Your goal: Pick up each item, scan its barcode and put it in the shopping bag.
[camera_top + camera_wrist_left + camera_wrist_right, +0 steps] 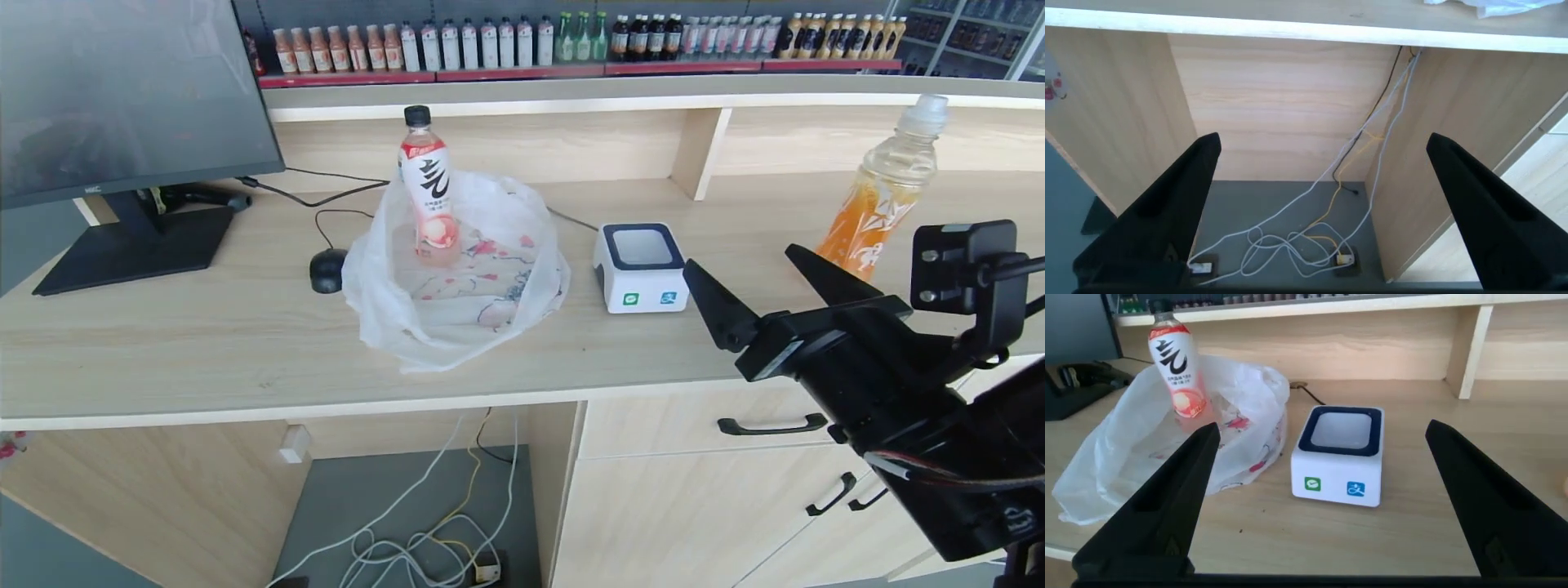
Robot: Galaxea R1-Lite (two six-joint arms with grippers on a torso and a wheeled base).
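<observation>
Orange bottle (886,192): upright on bench (204,343), just beyond and rightward of right hand (737,256), released and empty; left hand (1323,143), likewise released, low before the bench, farther off.

A pale wood counter (204,343) runs across, with drawers (702,490) beneath, loose cables (408,543) on the grey floor, a dark monitor (122,82) and stocked shelves (522,75) behind.

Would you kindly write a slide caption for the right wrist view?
Open right gripper facing the barcode scanner, pink bottle standing in the shopping bag beside it.
</observation>
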